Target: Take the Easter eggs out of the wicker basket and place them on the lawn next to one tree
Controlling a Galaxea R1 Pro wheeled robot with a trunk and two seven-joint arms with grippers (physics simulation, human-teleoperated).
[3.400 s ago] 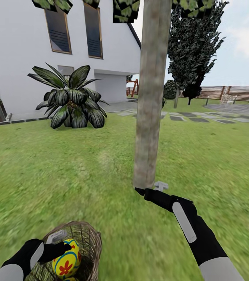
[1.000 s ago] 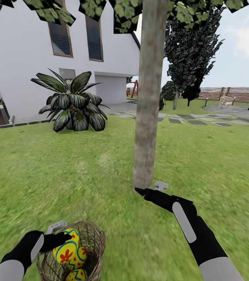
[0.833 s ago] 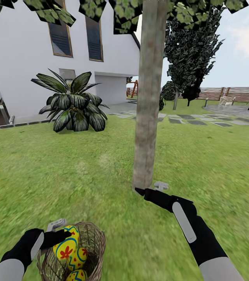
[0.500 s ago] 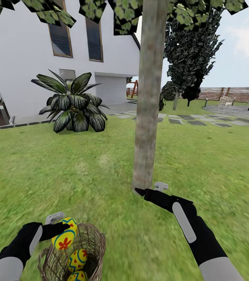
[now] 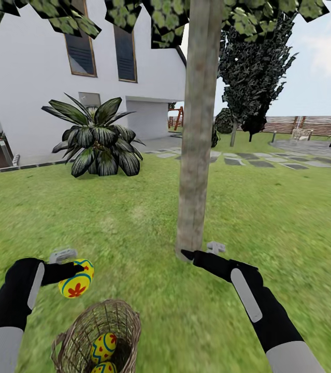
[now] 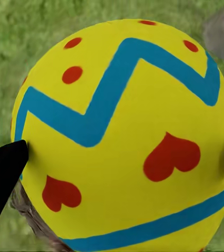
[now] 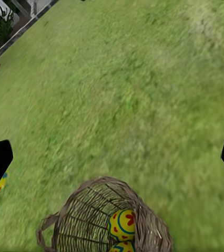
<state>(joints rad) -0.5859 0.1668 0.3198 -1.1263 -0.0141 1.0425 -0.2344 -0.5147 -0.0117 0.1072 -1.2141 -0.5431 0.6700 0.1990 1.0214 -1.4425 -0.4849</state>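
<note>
My left gripper (image 5: pixel 71 264) squeezes one egg (image 5: pixel 76 278) above the lawn (image 5: pixel 108 217) at ten o'clock from the basket (image 5: pixel 97 339), while my right gripper (image 5: pixel 201 251), fingers apart, is by the tree (image 5: pixel 196 155).

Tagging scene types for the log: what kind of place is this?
A simulated home garden or back yard: a wide lawn with a bare-trunked tree, a white house behind a palm-like shrub, and a wooden slat fence beyond grey paving stones.
</note>
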